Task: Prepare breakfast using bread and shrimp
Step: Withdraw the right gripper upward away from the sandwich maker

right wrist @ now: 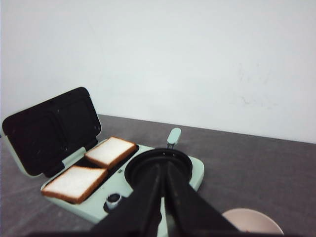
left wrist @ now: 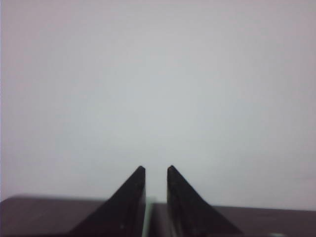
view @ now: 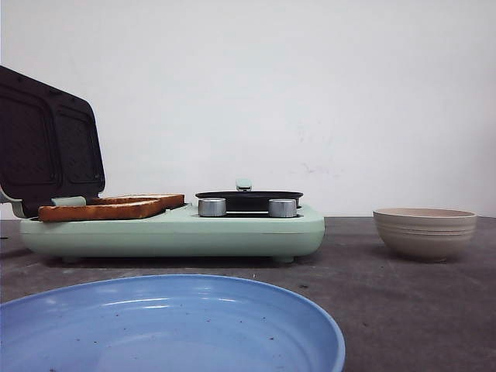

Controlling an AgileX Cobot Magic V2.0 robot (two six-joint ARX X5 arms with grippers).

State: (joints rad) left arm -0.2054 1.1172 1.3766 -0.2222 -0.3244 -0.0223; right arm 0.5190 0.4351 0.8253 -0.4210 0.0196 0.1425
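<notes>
where the lid stands open, two square golden-crusted bread point(right wrist: 94, 168) slices lie flat.

A dark grey table point(view: 403, 310) is seen carrying 3 items: a mint-green cooker point(view: 174, 231) at the left, a beige bowl point(view: 425, 232) well apart at the right, and a blue plate point(view: 167, 329) nearest the camera.

Two square slices of bread point(right wrist: 93, 170) lie flat, side by side, on the open sandwich maker point(right wrist: 195, 173), below its raised dark lid point(right wrist: 52, 131). Each has a pale crumb and a golden-brown crust. In the front view they sit at the appliance's left end, edges touching or nearly so.
</notes>
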